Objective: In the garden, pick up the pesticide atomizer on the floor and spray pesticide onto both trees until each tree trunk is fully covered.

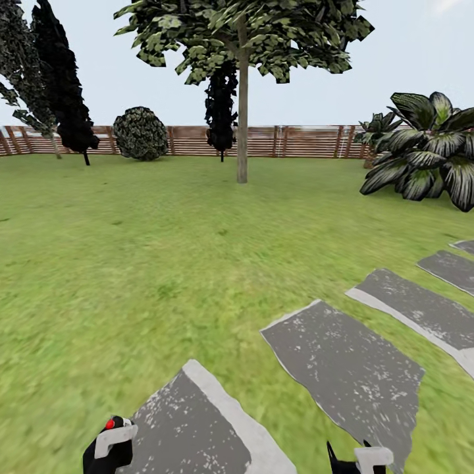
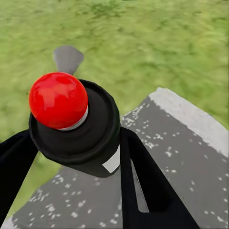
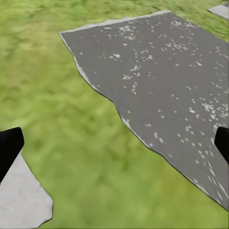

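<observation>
Atomizer [image 2: 71,126] sitting clamped between left gripper [image 2: 71,157] fingers above paving slab [image 2: 181,157]; right gripper [image 3: 114,143] hanging spread wide, empty; tree [image 1: 242,99] standing on lawn [image 1: 131,250] ahead.

Head cam sits high and looks forward and down across the lawn [image 1: 131,250]: a tree trunk [image 1: 242,112] stands far off at 12 o'clock with the slat fence [image 1: 296,141] behind it, and grey paving slabs [image 1: 349,368] run from 6 toward 3 o'clock. Left wrist cam is right up close, looking past a red-knobbed black can [image 2: 71,124] onto a slab [image 2: 186,152]. Right wrist cam looks steeply down, low over grass [image 3: 81,124] and slab [image 3: 162,76]. All three views share the slabs and grass.
</observation>
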